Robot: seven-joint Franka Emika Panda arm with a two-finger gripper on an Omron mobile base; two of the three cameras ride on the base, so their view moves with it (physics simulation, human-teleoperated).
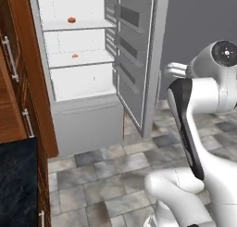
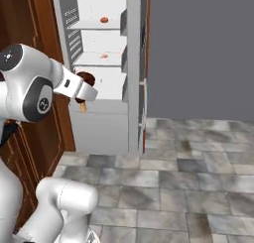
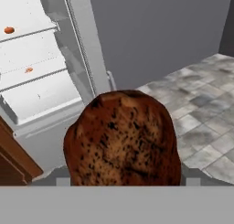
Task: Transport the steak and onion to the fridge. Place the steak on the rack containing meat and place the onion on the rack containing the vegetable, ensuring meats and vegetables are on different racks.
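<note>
Red-brown steak (image 3: 122, 138) — in claw (image 2: 85, 91)

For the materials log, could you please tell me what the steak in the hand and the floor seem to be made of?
Steak: seared meat by its look, matte, mottled red-brown with dark flecks. It sits in the hand, before the open fridge.
Floor: stone-like tiles, probably, grey and mottled, with pale joints and little shine.

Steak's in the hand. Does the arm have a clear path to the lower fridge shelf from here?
Probably yes. The fridge door stands open and nothing sits between the hand, shut on the steak, and the lower shelf, which holds just one small orange piece.
</note>
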